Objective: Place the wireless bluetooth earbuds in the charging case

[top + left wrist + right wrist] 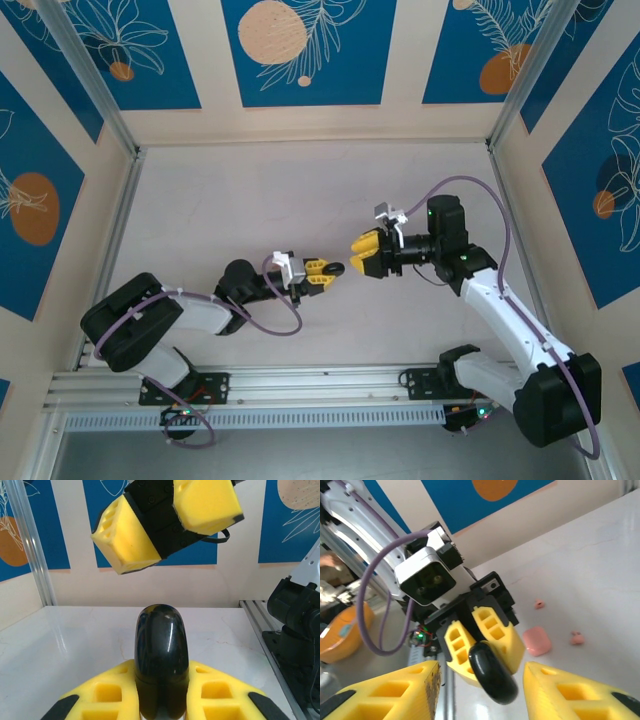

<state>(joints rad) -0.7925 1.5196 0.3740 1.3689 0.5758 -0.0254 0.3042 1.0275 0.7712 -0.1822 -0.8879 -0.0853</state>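
Black charging case (161, 630) inside left claw (161, 669)

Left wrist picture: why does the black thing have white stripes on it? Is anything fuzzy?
Left wrist view: those stripes are glare on the glossy black case, which looks slightly soft this close to the lens. Right wrist view: the pink case looks small and blurry.

The pink earbuds (577, 638) (tiny) are blurred; black case (162, 665) is cut off below.

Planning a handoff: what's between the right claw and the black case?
Nothing: a bare gap between right claw and black case, clearest from the top view.
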